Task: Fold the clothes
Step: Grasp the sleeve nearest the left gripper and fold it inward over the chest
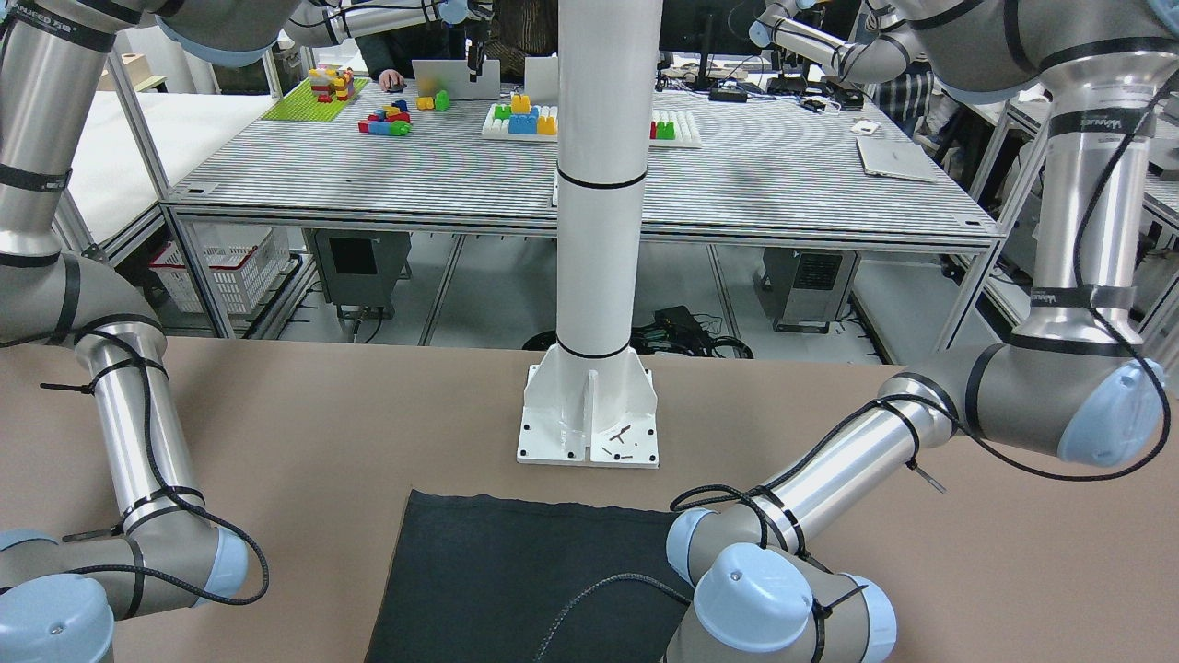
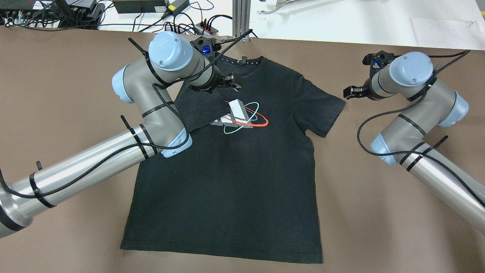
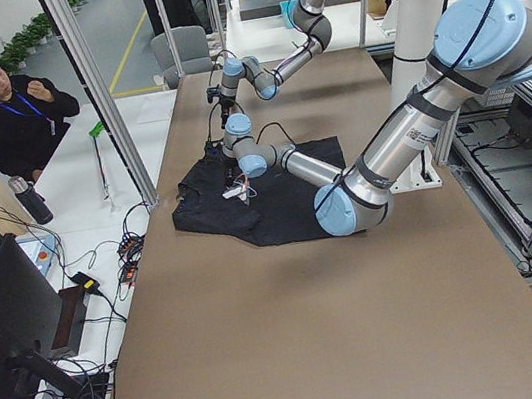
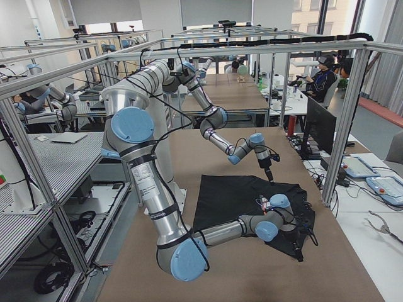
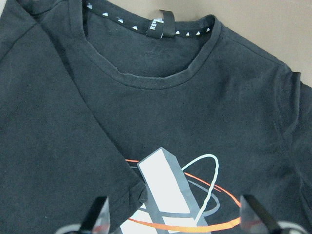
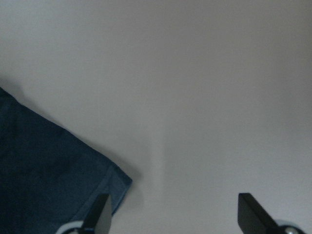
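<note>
The clothes are one black T-shirt (image 2: 235, 182) with a ring-and-block print (image 2: 238, 117), lying flat on the brown table, collar (image 5: 156, 73) toward the far edge. One sleeve (image 2: 201, 106) is folded inward over the chest; the other sleeve (image 2: 322, 110) lies spread out. My left gripper (image 2: 233, 82) hovers open over the chest just below the collar, and its fingertips (image 5: 97, 214) straddle the print with nothing held. Off the spread sleeve's outer side, my right gripper (image 2: 350, 93) is open above bare table, with the sleeve corner (image 6: 48, 170) at its left.
The white pillar base (image 1: 589, 419) stands on the table just beyond the shirt's hem (image 1: 516, 502). Cables and power supplies (image 2: 151, 5) run along the table's far edge. A person (image 3: 14, 108) sits beyond that edge.
</note>
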`<action>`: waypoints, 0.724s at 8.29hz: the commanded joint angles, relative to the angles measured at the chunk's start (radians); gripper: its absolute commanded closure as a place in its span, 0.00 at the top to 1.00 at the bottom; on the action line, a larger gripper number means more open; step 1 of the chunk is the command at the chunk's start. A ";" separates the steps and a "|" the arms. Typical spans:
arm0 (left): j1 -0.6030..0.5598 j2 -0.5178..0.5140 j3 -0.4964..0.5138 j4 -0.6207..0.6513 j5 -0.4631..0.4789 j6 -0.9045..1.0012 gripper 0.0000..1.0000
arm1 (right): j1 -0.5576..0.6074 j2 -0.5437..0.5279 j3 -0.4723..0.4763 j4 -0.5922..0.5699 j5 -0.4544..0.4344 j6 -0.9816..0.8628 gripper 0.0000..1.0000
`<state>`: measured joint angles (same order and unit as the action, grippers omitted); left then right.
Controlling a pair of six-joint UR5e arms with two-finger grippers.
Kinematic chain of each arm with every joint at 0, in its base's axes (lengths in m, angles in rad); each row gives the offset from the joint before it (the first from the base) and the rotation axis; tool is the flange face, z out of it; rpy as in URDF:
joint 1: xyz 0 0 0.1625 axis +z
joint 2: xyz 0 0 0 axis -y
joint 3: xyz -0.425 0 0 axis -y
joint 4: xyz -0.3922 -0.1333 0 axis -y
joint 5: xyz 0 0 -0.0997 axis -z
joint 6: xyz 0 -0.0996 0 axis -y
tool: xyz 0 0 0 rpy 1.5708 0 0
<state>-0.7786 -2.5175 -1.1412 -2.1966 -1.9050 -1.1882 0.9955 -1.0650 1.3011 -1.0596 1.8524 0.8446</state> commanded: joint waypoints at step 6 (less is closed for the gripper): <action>0.001 0.008 0.000 -0.003 0.001 0.002 0.95 | -0.077 0.033 -0.131 0.196 -0.001 0.031 0.67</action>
<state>-0.7778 -2.5103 -1.1413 -2.1997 -1.9037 -1.1858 0.9223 -1.0316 1.1718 -0.8651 1.8520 0.8974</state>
